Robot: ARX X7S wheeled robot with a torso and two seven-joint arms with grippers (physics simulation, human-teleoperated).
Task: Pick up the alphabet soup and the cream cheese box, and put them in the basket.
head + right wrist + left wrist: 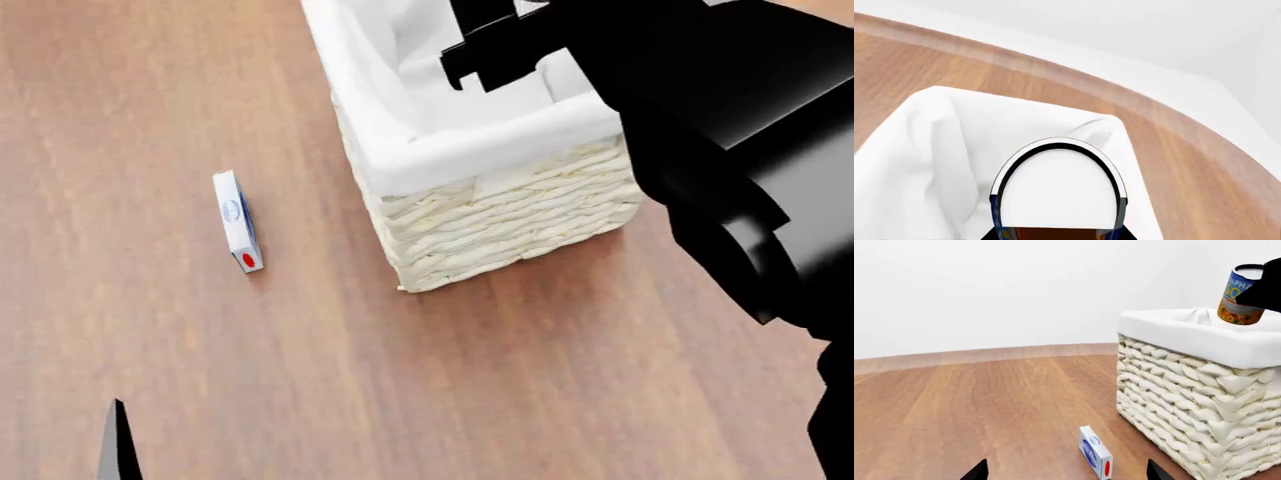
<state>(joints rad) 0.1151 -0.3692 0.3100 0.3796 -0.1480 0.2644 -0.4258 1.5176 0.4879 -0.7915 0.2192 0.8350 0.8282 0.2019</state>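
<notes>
The basket (494,190) stands on the wooden tabletop (200,380) with its cloth-lined mouth up, so anything released above it should fall inside. The right arm (721,130) reaches over that mouth from the robot's right, placing the right gripper (1262,290) above the opening. Its jaws are closed on the alphabet soup (1239,296), which hangs roughly upright, slightly tilted, above the liner and clear of the rim; I judge this to be the moment just ahead of the drop. The left gripper (1066,471) hangs low over the tabletop with its jaws spread wide and empty. The cream cheese box (238,221) stands on a long narrow edge just beside the basket's left wall, apart from it, lined up between those jaws, likely for the next grasp.
</notes>
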